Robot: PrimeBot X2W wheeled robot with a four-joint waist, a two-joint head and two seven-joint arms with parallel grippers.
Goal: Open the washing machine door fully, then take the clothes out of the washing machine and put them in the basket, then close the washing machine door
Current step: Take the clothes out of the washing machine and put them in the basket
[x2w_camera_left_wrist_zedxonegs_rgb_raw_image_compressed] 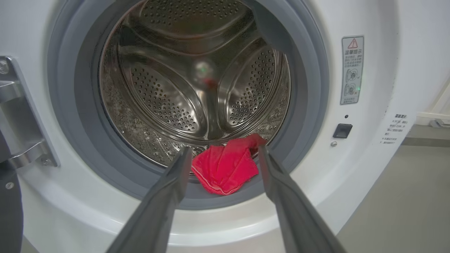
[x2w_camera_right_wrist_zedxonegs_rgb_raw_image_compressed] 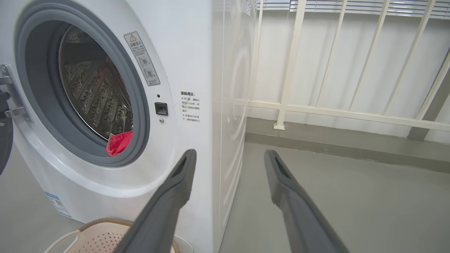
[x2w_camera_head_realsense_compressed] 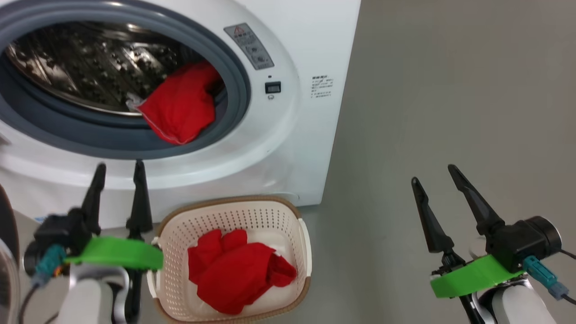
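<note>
The washing machine (x2w_camera_head_realsense_compressed: 292,135) stands with its opening uncovered, showing the steel drum (x2w_camera_left_wrist_zedxonegs_rgb_raw_image_compressed: 197,88). The washing machine door (x2w_camera_head_realsense_compressed: 6,234) is swung out to the left; just a dark sliver of its rim shows. One red piece of the clothes (x2w_camera_head_realsense_compressed: 180,105) lies over the drum's lower right lip, on the grey ring. More red clothes (x2w_camera_head_realsense_compressed: 238,274) lie in the basket (x2w_camera_head_realsense_compressed: 234,200) on the floor below the opening. My left gripper (x2w_camera_head_realsense_compressed: 119,173) hangs open beside the basket's left, pointing at the red piece (x2w_camera_left_wrist_zedxonegs_rgb_raw_image_compressed: 225,168). Far right, my right gripper (x2w_camera_head_realsense_compressed: 434,175) is open and holds nothing.
A metal door hinge (x2w_camera_left_wrist_zedxonegs_rgb_raw_image_compressed: 21,116) juts from the machine's left side. Grey floor (x2w_camera_head_realsense_compressed: 450,112) spreads to the right of the machine. A white railing (x2w_camera_right_wrist_zedxonegs_rgb_raw_image_compressed: 316,109) runs along the wall behind it. The basket's edge (x2w_camera_right_wrist_zedxonegs_rgb_raw_image_compressed: 95,235) sits well to the left of my right fingers.
</note>
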